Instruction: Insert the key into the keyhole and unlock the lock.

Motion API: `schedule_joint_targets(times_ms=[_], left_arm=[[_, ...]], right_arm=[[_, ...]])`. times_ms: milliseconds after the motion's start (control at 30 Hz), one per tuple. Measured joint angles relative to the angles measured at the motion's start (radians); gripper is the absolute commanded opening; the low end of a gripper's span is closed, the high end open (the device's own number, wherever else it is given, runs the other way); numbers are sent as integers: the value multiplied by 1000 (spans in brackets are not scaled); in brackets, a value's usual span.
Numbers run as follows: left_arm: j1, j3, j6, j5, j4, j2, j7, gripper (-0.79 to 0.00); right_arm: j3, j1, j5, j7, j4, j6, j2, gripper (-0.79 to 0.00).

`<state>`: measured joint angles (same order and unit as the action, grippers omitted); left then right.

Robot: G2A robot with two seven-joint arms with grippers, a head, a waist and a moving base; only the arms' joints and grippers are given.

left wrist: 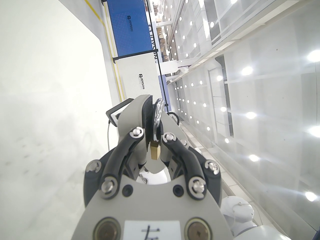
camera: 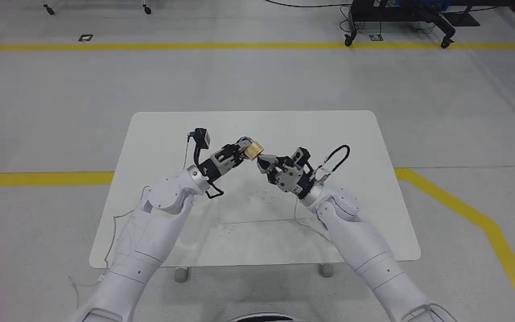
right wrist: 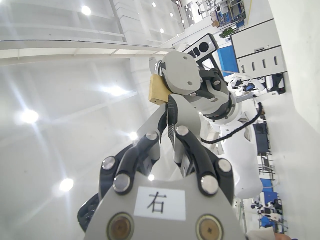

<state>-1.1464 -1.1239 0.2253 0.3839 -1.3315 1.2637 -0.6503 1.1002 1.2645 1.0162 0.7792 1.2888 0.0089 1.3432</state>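
Note:
A brass padlock point(camera: 254, 150) hangs above the middle of the white table point(camera: 346, 137), with my left gripper point(camera: 244, 150) shut on it. In the left wrist view the silver shackle point(left wrist: 158, 113) sits between the fingertips and the brass body point(left wrist: 155, 151) lies nearer the palm. My right gripper point(camera: 265, 163) is shut just to the right of the lock and slightly lower. In the right wrist view its tips point(right wrist: 168, 101) are at the bottom corner of the padlock point(right wrist: 157, 90). The key is almost wholly hidden between its pads.
Both arms are raised over the table's centre, wrists angled toward each other. A black cable loop point(camera: 338, 154) sticks out from the right wrist. Yellow floor lines point(camera: 241, 46) run behind and beside the table.

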Motion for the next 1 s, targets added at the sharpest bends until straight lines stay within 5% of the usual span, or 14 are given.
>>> schedule_joint_targets(times_ms=[400,467,533,567,1000], left_arm=[[-9,-11,25,0,-5,-2,-17,-785],[-10,-13,28,0,-5,-2,-17,-785],[-11,-14,28,0,-6,-2,-17,-785],[-11,-14,28,0,-6,-2,-17,-785],[-4,-23,-20,-52,-7,-4,15,-785]], right_arm=[[-9,-27,196,134,-87,109,17,-785],[-8,-29,189,136,-90,103,17,-523],[-4,-30,181,138,-92,98,17,-71],[-2,-29,177,138,-92,95,16,0],[105,27,2,119,-2,-30,-17,0]])
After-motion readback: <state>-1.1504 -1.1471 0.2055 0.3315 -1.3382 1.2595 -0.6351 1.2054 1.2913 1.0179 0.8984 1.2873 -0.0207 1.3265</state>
